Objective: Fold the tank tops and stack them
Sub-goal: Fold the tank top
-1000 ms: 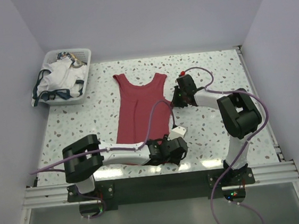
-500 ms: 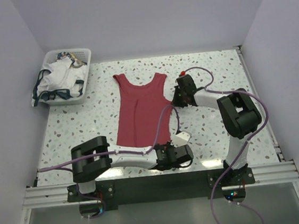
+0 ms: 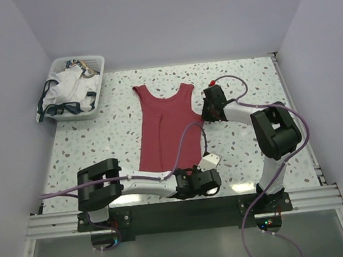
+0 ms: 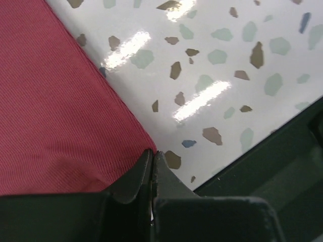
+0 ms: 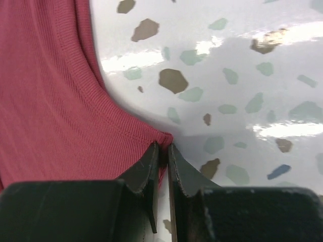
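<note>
Tank top (image 3: 161, 118) inside left claw (image 4: 153, 154), right claw (image 5: 164, 147)

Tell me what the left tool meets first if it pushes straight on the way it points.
The table: the left tool, shut on the red top's corner, points down at it, so it would likely press the cloth into it almost at once.

Robot lab booth: plain white walls (image 3: 166, 18), terrazzo tabletop (image 3: 94, 149), aluminium mounting rail (image 3: 180, 212)
</note>
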